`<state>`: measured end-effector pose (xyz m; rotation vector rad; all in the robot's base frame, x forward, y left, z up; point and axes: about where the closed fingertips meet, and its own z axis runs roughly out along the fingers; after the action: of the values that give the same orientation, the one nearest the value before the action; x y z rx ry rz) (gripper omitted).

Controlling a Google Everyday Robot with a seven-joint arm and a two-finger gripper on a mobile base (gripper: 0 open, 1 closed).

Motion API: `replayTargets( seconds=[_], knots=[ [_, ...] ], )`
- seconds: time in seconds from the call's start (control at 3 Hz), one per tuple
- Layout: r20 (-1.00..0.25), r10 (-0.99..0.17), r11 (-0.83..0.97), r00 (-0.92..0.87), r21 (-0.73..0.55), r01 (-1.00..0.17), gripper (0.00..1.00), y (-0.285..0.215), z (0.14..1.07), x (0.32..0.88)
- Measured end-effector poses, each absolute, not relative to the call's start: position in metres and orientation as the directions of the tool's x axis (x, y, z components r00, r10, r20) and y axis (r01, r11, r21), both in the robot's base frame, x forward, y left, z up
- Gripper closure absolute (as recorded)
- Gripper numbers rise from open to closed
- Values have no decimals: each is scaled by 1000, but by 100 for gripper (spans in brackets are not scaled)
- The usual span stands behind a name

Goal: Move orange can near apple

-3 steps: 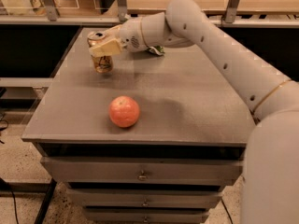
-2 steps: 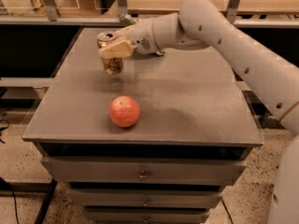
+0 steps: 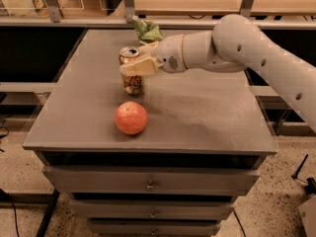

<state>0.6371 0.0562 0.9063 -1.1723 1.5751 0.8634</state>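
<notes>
The orange can [image 3: 131,82] stands upright, its silver top showing, just behind the apple [image 3: 131,117] on the grey cabinet top [image 3: 197,117]. My gripper [image 3: 137,65] comes in from the right and is shut on the can's upper half, its tan fingers [image 3: 140,67] across the can's front. The apple is round and orange-red, a short gap in front of the can. Whether the can's base rests on the surface I cannot tell.
A green and white snack bag [image 3: 146,31] lies at the back edge behind my wrist. My white arm [image 3: 237,46] crosses the right rear of the top. Drawers [image 3: 148,181] sit below the front edge. A shelf and glass panels stand behind.
My gripper has carried the can from the back left of the top toward the front and right, and it now stands close behind the apple. The apple has not moved.
</notes>
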Motion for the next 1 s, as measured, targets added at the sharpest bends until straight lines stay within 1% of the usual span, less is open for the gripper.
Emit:
replayTargets(
  seconds=[0.33,0.67,1.0],
  knots=[
    [-960,-263,300,-98,16,-954,84,41,902,620],
    [-964,-254,297,-83,4,-955,61,29,908,601],
    [-966,-249,285,-65,-9,-959,38,17,926,556]
  ],
)
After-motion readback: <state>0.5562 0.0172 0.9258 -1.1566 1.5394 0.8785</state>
